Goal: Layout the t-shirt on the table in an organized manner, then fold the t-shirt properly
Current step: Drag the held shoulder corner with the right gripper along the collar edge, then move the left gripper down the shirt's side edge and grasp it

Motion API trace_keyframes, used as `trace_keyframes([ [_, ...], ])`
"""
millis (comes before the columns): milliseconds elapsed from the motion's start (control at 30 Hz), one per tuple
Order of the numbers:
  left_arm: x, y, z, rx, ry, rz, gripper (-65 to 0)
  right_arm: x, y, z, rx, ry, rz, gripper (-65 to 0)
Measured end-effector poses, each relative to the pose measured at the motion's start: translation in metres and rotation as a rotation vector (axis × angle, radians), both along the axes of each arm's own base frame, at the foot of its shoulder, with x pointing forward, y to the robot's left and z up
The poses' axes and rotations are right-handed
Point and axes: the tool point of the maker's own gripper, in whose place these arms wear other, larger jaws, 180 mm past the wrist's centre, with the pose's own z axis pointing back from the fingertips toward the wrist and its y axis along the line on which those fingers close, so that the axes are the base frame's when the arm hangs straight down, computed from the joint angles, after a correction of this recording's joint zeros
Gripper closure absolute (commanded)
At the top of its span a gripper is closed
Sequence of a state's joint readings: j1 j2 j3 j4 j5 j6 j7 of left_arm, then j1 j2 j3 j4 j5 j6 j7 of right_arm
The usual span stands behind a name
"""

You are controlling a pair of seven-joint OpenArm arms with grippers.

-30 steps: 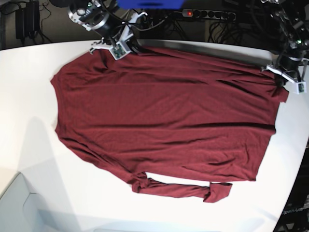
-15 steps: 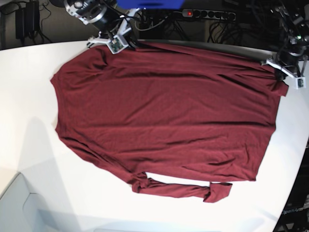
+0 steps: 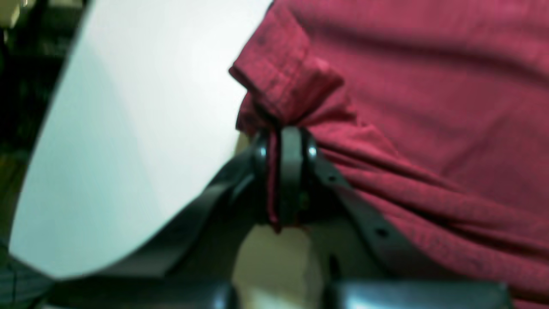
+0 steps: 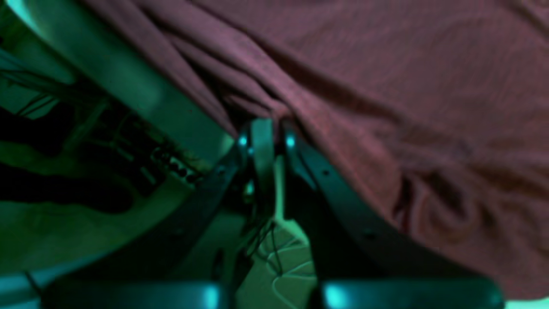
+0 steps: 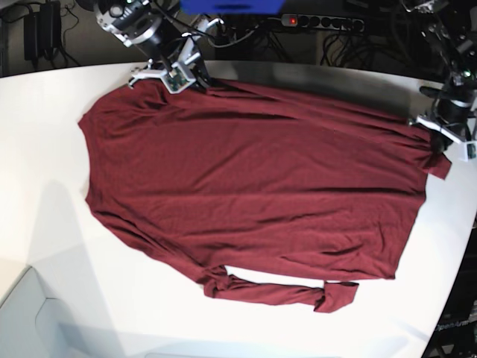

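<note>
- The right gripper [image 5: 179, 74], a black and white two-finger unit, sits at the far left corner of the cloth in the base view, over the table's far edge. Its wrist view shows the black fingers [image 4: 261, 146] pressed together with a bunch of fabric drawn into them: clenched on the shirt.
- The dark maroon-red long-sleeved t-shirt of thin jersey [image 5: 253, 179] lies spread across the middle of the table with its far edge held up by both grippers, plain side up, with shallow wrinkles running along its length. Its rounded edge faces the left of the base view; its straighter edge faces the right.
- One long sleeve [image 5: 279, 292] lies folded along the near edge of the shirt body, with its cuff end doubled over toward the right.
- The large glossy white tabletop with a curved edge [image 5: 45, 149] shows bare on the left, near and right sides of the shirt.
- The left gripper [image 5: 446, 130], of the same build, sits at the far right corner of the shirt, close to the table's right edge. Its wrist view shows the jaws closed with a pinch of hem [image 3: 283, 81] caught between them, the cloth fanning out in taut folds from the grip: grasping the shirt.
- A black power strip with a red light [image 5: 320, 22] lies beyond the far edge of the table.
</note>
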State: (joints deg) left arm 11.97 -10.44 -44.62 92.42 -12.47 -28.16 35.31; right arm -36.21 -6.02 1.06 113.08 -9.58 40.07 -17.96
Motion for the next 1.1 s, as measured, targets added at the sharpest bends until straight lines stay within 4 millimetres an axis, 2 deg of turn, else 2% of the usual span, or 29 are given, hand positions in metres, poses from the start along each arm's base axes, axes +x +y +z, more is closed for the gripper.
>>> trace_keyframes([
  [300,0.021,0.0,0.011,-0.004,-0.043,0.002,-0.3,0.031,-0.002,0.013,-0.017,-0.085,0.019,0.0],
  [400,0.027,0.0,0.004,-0.03,-0.035,0.012,-0.3,0.041,-0.003,0.016,-0.021,-0.109,0.022,0.0],
  [667,0.052,0.0,-0.007,-0.103,-0.044,0.036,-0.3,0.066,-0.005,-0.005,-0.033,-0.093,0.045,0.0],
  [967,0.077,0.0,-0.01,-0.149,-0.057,0.049,-0.3,0.091,-0.01,-0.007,-0.05,-0.118,0.054,0.0],
  [1033,0.082,-0.003,-0.015,-0.112,-0.02,0.034,-0.3,0.097,-0.012,-0.008,-0.053,-0.122,0.055,0.0],
  [1100,0.092,-0.013,-0.019,-0.09,0.003,-0.006,-0.3,0.103,-0.013,-0.011,-0.055,-0.12,0.054,0.0],
])
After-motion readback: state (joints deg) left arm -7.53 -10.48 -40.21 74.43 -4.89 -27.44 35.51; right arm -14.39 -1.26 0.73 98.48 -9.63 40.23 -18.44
